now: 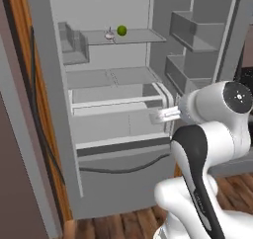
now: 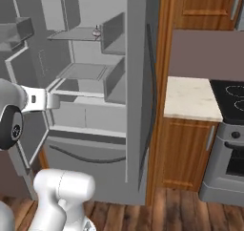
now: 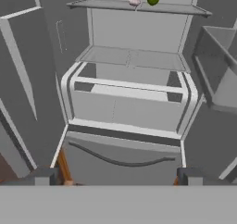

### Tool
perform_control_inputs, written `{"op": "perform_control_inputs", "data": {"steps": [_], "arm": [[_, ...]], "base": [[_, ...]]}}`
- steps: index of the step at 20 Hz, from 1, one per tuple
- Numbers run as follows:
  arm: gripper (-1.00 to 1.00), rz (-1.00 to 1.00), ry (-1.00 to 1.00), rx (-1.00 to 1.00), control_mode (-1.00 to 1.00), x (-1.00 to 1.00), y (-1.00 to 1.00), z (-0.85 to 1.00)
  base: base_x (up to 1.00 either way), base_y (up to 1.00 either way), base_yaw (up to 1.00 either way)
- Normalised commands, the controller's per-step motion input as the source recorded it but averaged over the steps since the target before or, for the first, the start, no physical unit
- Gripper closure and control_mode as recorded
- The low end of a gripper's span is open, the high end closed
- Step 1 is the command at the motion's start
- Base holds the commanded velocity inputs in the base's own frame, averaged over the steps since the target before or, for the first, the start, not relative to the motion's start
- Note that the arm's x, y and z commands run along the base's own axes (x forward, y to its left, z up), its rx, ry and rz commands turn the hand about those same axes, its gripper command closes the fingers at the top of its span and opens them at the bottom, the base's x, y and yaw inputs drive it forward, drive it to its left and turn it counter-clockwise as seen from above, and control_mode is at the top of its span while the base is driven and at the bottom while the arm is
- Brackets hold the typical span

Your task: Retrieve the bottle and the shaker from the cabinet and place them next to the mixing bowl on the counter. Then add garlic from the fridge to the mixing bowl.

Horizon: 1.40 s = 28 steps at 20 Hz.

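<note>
One tiny whitish garlic [image 1: 108, 34] bulb

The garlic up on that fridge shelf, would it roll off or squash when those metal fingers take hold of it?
The garlic looks like a small rounded bulb, so a nudge would probably roll it along the flat shelf, maybe into the green ball beside it. Being tiny, it is likely light. Its thin stem seems the part likeliest to snap.
</note>
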Motion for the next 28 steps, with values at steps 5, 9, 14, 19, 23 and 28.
{"op": "perform_control_inputs", "data": {"steps": [5, 9, 14, 19, 23, 28], "arm": [[-1.00, 0.00, 0.00, 0.00, 1.00, 0.00, 0.00, 0.00], [-1.00, 0.00, 0.00, 0.00, 1.00, 0.00, 0.00, 0.00], [-1.00, 0.00, 0.00, 0.00, 1.00, 0.00, 0.00, 0.00], [-1.00, 0.00, 0.00, 0.00, 1.00, 0.00, 0.00, 0.00], [-1.00, 0.00, 0.00, 0.00, 1.00, 0.00, 0.00, 0.00], [-1.00, 0.00, 0.00, 0.00, 1.00, 0.00, 0.00, 0.00]], "base": [[0.75, 0.39, -0.26], [0.61, 0.12, -0.38], [0.55, 0.55, -0.21], [0.66, 0.47, -0.11], [0.82, 0.00, 0.00], [0.08, -0.07, 0.04]]}}
